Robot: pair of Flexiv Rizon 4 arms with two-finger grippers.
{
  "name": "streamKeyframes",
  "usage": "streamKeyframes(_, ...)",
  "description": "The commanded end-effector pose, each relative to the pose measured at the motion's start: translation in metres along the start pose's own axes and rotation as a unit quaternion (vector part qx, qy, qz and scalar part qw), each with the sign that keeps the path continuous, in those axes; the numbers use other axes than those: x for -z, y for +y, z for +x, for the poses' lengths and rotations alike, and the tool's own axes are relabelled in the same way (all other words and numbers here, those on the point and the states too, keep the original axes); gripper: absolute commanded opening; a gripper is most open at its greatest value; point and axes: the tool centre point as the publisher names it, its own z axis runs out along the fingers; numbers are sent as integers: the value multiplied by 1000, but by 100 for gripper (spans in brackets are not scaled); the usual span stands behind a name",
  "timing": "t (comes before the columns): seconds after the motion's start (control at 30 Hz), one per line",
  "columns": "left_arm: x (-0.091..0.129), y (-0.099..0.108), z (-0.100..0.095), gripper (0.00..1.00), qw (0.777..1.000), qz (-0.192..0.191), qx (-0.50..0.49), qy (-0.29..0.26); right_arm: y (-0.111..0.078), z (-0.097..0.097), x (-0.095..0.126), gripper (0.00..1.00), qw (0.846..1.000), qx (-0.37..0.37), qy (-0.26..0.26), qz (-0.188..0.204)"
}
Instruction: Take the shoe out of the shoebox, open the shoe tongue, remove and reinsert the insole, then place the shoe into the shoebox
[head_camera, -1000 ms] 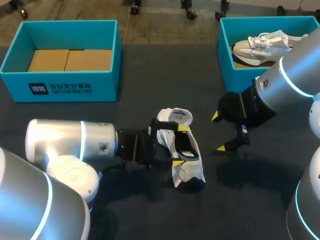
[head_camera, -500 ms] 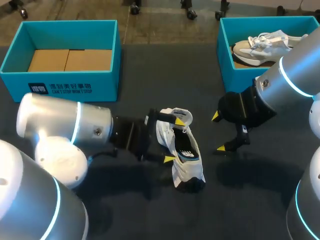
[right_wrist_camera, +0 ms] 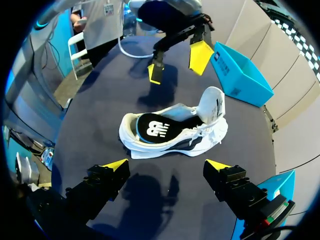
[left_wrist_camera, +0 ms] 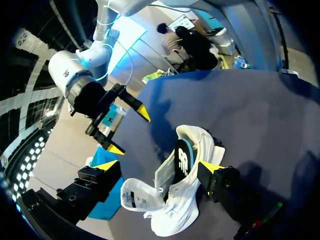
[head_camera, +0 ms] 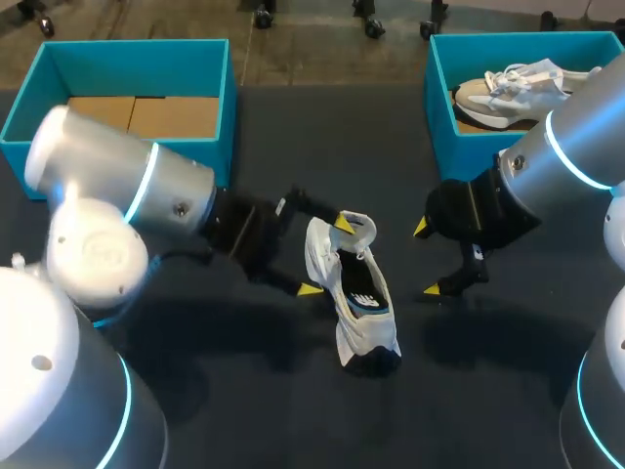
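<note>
Near the middle of the frame, on the dark table (head_camera: pixel 469 391), we see the white shoe (head_camera: pixel 356 313) lying with its tongue (head_camera: pixel 354 227) lifted and the black insole (right_wrist_camera: pixel 155 127) showing inside. Our left fingers (head_camera: pixel 342 223) stand wide open by the tongue end and hold nothing. Our right fingers (head_camera: pixel 431 289) are spread just as wide to the shoe's right, apart from it and also holding nothing. One teal box (head_camera: pixel 127 59) sits upper left; another box (head_camera: pixel 439 98) upper right holds a second shoe (head_camera: pixel 518 88).
</note>
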Motion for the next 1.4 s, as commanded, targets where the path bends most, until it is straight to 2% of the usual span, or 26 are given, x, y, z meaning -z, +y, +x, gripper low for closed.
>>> streamKeyframes(0.03,9,5,-7,100,996,11,-8,90,0,1,-1,100,1000,1,-1,0)
streamKeyframes(0.13,12,5,-9,100,992,20,-30,125,0,1,-1,100,1000,1,-1,0)
streamKeyframes(0.33,16,5,-19,100,986,25,-57,157,0,1,-1,100,1000,1,-1,0)
streamKeyframes(0.5,14,4,-19,100,980,36,-63,185,0,1,-1,100,1000,1,-1,0)
streamKeyframes(0.77,15,0,-26,100,967,50,-92,231,-11,-4,26,100,1000,-11,-15,13)
streamKeyframes(0.9,20,-1,-29,100,955,60,-99,273,-22,-5,40,100,1000,-13,-11,20)
streamKeyframes(1.03,26,-3,-31,100,955,77,-71,278,-28,-7,53,100,1000,-14,0,20)
streamKeyframes(1.27,26,-3,-31,100,955,77,-71,278,-29,-6,76,100,999,-13,8,31)
streamKeyframes(1.4,26,-3,-31,100,955,77,-71,278,-32,-5,90,100,1000,-13,13,20)
